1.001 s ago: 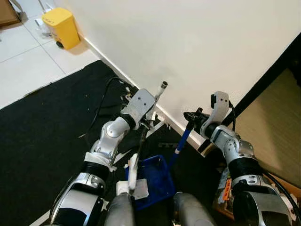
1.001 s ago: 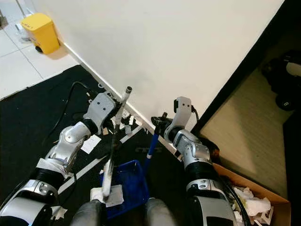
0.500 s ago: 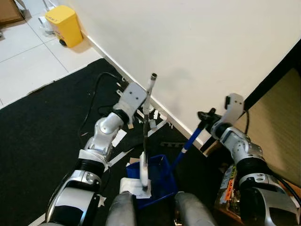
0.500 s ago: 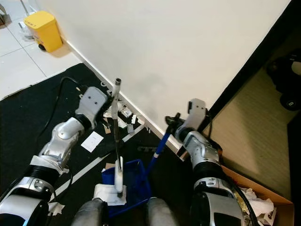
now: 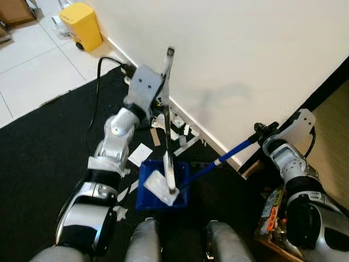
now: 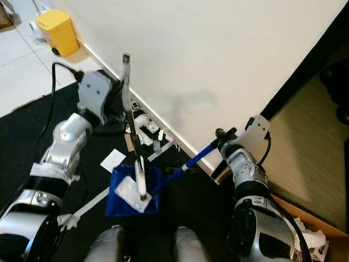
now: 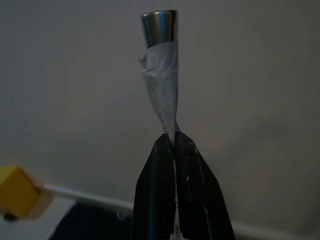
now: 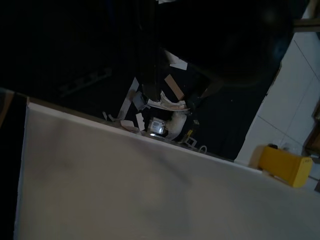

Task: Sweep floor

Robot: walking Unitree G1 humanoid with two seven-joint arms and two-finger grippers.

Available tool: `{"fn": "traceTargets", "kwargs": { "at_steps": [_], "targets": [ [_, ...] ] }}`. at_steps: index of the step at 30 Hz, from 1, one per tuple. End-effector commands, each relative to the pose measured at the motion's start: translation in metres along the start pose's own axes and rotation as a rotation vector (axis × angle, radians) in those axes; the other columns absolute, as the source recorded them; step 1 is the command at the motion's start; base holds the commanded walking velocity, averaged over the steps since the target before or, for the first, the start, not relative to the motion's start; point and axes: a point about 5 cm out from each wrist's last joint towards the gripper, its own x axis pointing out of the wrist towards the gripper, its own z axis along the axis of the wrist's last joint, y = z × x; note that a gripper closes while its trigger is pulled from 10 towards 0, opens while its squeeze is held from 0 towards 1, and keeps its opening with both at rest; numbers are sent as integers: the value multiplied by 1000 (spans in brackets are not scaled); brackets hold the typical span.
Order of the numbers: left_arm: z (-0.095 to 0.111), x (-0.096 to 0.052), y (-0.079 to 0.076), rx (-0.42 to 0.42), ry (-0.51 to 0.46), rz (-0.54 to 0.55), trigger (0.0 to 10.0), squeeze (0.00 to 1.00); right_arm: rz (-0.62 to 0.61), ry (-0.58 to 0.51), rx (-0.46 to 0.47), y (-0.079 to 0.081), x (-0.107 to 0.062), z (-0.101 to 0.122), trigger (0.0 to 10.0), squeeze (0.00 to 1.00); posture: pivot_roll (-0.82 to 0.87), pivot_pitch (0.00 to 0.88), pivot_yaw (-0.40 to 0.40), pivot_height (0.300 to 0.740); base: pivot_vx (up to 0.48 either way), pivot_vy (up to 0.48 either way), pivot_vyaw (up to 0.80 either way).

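My left gripper point(image 5: 162, 97) is shut on a silver broom pole point(image 5: 168, 131), which stands nearly upright by the white wall. In the left wrist view its black fingers point(image 7: 157, 195) pinch the pole just below a taped end point(image 7: 162, 85). The white broom head point(image 5: 159, 188) rests inside a blue dustpan point(image 5: 147, 197) on the black mat in front of my legs. A long blue handle point(image 5: 223, 160) slants from the dustpan up to my right gripper point(image 5: 262, 132), which is shut on its end. Paper scraps point(image 5: 177, 131) lie along the baseboard.
A yellow bin point(image 5: 82, 24) stands by the wall on the white tiles at the far left. A black cable point(image 5: 101, 82) loops over the mat. A cardboard box with crumpled paper point(image 6: 305, 234) sits at my right. A dark doorway edge point(image 6: 305, 71) runs at the right.
My left arm has lifted and carried the pole left and more upright, with the broom head now inside the dustpan. The dustpan slid left and its handle tilted lower.
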Motion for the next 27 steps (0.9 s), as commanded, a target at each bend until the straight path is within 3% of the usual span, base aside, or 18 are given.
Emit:
{"fn": "traceTargets", "kwargs": {
  "at_steps": [1, 3, 5, 7, 8, 9, 10, 11, 12, 13, 15, 18, 21, 22, 23, 27],
  "targets": [
    [22, 5, 18, -9, -86, 39, 10000, 0, -38, -2, 27, -9, -2, 3, 10000, 0, 4, 74, -12, 740, 0, 0, 0],
    [47, 10, 44, -56, -159, 89, 10000, 0, -51, -16, 7, -13, -2, 8, 10000, 0, 6, 75, -13, 740, 0, 0, 0],
    [47, 10, 44, -56, -159, 89, 10000, 0, -51, -16, 7, -13, -2, 8, 10000, 0, 6, 75, -13, 740, 0, 0, 0],
    [57, 12, 53, -65, -185, 95, 10000, 0, -56, -23, -2, -14, -2, 10, 10000, 0, 7, 75, -13, 740, 0, 0, 0],
    [65, 13, 60, -28, -174, 47, 10000, 0, -60, -32, -31, -15, -3, 12, 10000, 0, 11, 73, -14, 740, 0, 0, 0],
    [68, 12, 66, 106, -99, -66, 10000, 0, -65, -46, -104, -16, -3, 16, 10000, 0, 11, 73, -13, 740, 0, 0, 0],
    [68, 12, 66, 106, -99, -66, 10000, 0, -65, -46, -104, -16, -3, 16, 10000, 0, 11, 73, -13, 740, 0, 0, 0],
    [58, 6, 71, 235, 8, -136, 10000, 0, -71, -64, -144, -16, -3, 19, 10000, 0, 14, 71, -11, 740, 0, 0, 0],
    [50, 2, 73, 297, 69, -165, 10000, 0, -76, -75, -157, -16, -3, 20, 10000, 0, 14, 71, -11, 740, 0, 0, 0],
    [39, -6, 76, 303, 136, -195, 10000, 0, -81, -99, -162, -16, -3, 23, 10000, 0, 14, 71, -9, 740, 0, 0, 0],
    [32, -11, 77, 296, 176, -212, 10000, 0, -84, -116, -163, -16, -3, 25, 10000, 0, 15, 70, -9, 740, 0, 0, 0],
    [3, -37, 66, 189, 328, -333, 10000, 0, -99, -214, -47, -16, -4, 36, 10000, 0, 19, 70, -9, 740, 0, 0, 0],
    [-15, -62, 43, 121, 427, -490, 10000, 0, -109, -227, 36, -19, -5, 39, 10000, 0, 18, 69, -10, 740, 0, 0, 0],
    [-15, -62, 43, 121, 427, -490, 10000, 0, -109, -227, 36, -19, -5, 39, 10000, 0, 18, 69, -10, 740, 0, 0, 0],
    [-22, -71, 32, 99, 455, -515, 10000, 0, -124, -238, 26, -23, -6, 41, 10000, 0, 20, 66, -11, 740, 0, 0, 0],
    [-27, -73, 25, 80, 451, -505, 10000, 0, -137, -261, 8, -25, -8, 45, 10000, 0, 21, 63, -11, 740, 0, 0, 0]
  ]
}}
